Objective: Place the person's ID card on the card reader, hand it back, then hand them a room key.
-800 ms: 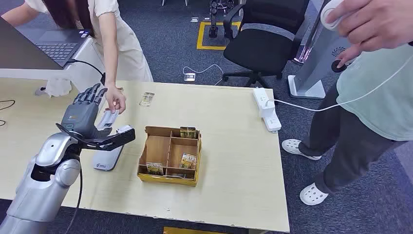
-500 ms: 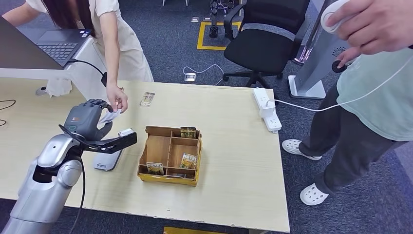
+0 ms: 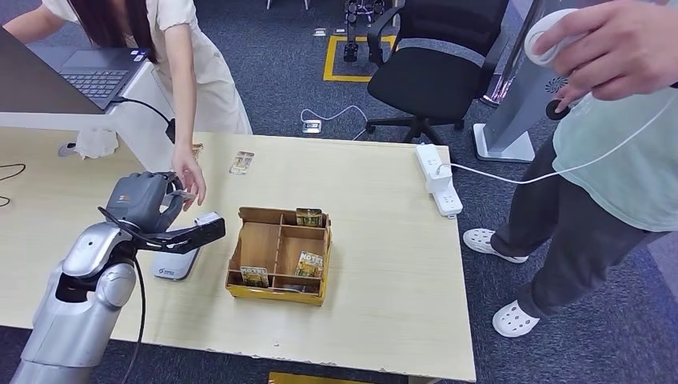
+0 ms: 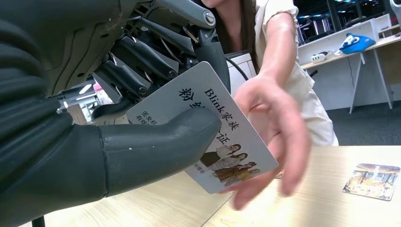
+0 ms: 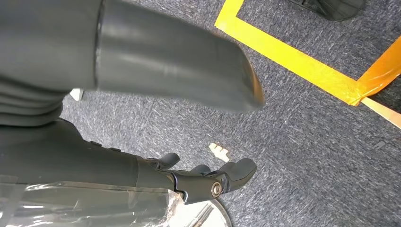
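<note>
Left hand (image 3: pixel 144 200) near the counter's (image 3: pixel 384 240) far-left edge, thumb and fingers (image 4: pixel 156 142) pinching the ID card (image 4: pixel 208 127); person's hand (image 4: pixel 274 127) touching it. Best kept flat, lowered square onto the card reader (image 3: pixel 180 252) just beside. Right hand (image 5: pixel 208 182) hanging, fingers apart, holding nothing.

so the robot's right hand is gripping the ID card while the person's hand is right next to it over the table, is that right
Not quite: it is the left hand that grips the ID card, thumb pressed on its face, as the left wrist view shows. The person's hand is right beside the card, over the table, as you said.
</note>
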Controlling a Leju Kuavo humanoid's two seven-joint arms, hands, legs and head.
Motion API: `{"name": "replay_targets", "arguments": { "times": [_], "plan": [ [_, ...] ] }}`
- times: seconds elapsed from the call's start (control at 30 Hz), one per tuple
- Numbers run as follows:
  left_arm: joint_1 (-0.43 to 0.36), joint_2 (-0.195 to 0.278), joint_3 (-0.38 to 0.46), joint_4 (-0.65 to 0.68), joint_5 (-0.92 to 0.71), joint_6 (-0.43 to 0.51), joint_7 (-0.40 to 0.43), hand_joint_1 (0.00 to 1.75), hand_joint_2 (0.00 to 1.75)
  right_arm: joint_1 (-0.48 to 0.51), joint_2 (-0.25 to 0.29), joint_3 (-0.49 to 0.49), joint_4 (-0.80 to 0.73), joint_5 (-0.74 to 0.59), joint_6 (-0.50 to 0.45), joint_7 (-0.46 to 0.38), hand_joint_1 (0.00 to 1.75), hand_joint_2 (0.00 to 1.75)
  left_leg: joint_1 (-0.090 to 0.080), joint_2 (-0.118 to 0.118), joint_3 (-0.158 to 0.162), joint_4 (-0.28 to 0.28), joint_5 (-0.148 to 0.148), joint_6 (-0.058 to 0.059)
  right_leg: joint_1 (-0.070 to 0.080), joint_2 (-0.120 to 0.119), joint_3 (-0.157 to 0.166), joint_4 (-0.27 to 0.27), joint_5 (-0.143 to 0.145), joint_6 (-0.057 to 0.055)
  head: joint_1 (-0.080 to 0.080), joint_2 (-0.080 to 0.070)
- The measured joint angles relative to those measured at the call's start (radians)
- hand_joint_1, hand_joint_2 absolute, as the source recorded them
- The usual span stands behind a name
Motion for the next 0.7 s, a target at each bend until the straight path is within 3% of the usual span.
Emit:
{"name": "replay_targets", "arguments": {
  "times": [0.7],
  "plan": [
    [0.05,-0.047,0.07,-0.016,-0.094,-0.032,-0.018,1.75,1.75,0.001,0.0,0.004,-0.027,-0.028,0.023,0.02,0.0,0.0,0.0,-0.001,0.0,0.0,0.0,0.0,0.0,-0.001,0.0,0.0,0.0,0.0,0.0,0.0]
  ]
}}
